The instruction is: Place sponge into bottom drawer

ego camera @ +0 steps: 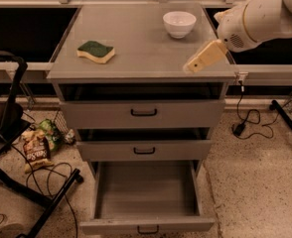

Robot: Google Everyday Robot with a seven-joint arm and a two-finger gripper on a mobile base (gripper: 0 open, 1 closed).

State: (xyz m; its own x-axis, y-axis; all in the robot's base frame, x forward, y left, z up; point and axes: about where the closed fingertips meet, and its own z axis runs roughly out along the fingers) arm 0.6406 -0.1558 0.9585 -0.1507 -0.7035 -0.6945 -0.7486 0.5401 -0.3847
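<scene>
The sponge (96,51), dark green on top over pale yellow foam, lies on the left part of the grey cabinet top (141,43). The bottom drawer (146,195) is pulled out and its grey tray holds nothing; its black handle shows at the lower front. My gripper (195,63) hangs over the right front part of the cabinet top, well to the right of the sponge, at the end of the white arm (257,19). It holds nothing that I can see.
A white bowl (179,24) stands at the back right of the cabinet top, just behind the gripper. Two upper drawers (143,114) sit pushed in. A black chair frame (17,133), snack bags (36,150) and cables lie on the floor at left.
</scene>
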